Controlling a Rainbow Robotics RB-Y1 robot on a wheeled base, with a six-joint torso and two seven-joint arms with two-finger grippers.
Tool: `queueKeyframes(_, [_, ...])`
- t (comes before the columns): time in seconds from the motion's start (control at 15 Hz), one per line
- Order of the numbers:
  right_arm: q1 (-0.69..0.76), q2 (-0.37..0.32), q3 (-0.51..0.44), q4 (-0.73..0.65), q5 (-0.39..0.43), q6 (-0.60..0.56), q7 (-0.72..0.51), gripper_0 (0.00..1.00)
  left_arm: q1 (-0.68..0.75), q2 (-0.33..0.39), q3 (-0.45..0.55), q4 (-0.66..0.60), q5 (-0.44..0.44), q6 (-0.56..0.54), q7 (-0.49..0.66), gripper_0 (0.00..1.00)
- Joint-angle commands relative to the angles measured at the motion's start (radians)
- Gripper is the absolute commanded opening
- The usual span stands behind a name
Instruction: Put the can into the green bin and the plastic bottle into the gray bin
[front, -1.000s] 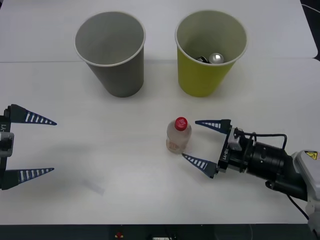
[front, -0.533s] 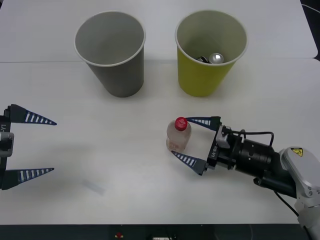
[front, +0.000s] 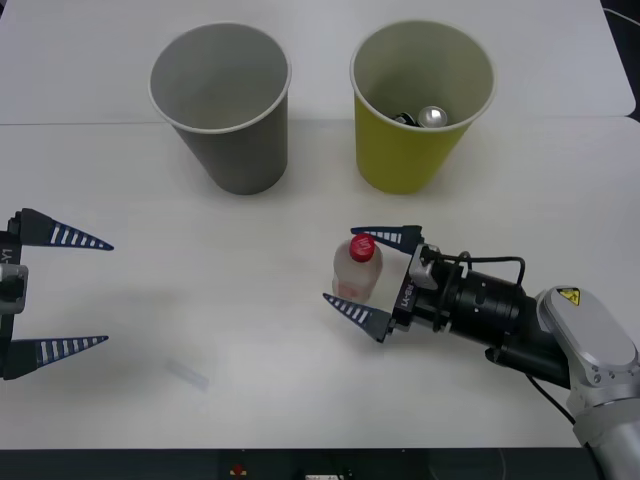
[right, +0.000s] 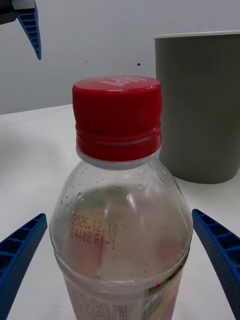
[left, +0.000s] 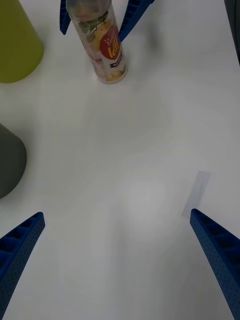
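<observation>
Front: plastic bottle (front: 356, 270) upright on table (front: 250, 330), red cap, betw. my right gripper (front: 368, 274) fingers, spread, not touching. Can (front: 432, 117) in green bin (front: 420, 105); gray bin (front: 222, 105) beside it. Left gripper (front: 70, 293) wide apart, far left.
R wrist: bottle clear, date print.
L wrist: orange-red label.

White table (front: 300, 400) w/ gray bin (front: 228, 120), green bin (front: 412, 125), plastic bottle (front: 357, 268), small tape strip (front: 188, 374) standing/lying on it.

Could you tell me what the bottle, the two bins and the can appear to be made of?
The plastic bottle looks like clear glossy plastic, see-through with a ribbed red cap. The gray bin and the green bin look like matte paper cups with rolled rims. The can, inside the green bin, shows a shiny top, probably metal.
</observation>
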Motion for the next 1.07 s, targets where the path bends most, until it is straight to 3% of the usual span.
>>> queueKeyframes(0.07, [-0.010, 0.017, 0.016, -0.001, 0.000, 0.020, 0.006, 0.04, 0.000, 0.000, 0.000, 0.000, 0.000, 0.000, 0.000, 1.00])
queueKeyframes(0.13, [-0.011, 0.022, 0.020, 0.000, -0.001, 0.023, 0.008, 0.00, 0.000, 0.000, 0.000, 0.000, 0.000, 0.000, 0.000, 1.00])
queueKeyframes(0.6, [-0.013, 0.014, 0.021, 0.000, 0.000, 0.033, -0.023, 0.00, 0.000, 0.000, 0.000, 0.000, 0.000, 0.000, 0.000, 1.00])
queueKeyframes(0.8, [-0.005, -0.054, 0.020, -0.077, 0.080, 0.029, -0.166, 0.00, 0.000, 0.000, 0.000, 0.000, 0.000, 0.000, 0.000, 1.00])
queueKeyframes(1.0, [0.026, -0.139, 0.006, -0.215, 0.162, 0.029, -0.325, 0.00, 0.000, 0.000, 0.000, 0.000, 0.000, 0.000, 0.000, 1.00])
queueKeyframes(1.07, [0.044, -0.166, -0.011, -0.293, 0.221, 0.026, -0.410, 0.00, 0.000, 0.000, 0.000, 0.000, 0.000, 0.000, 0.000, 1.00])
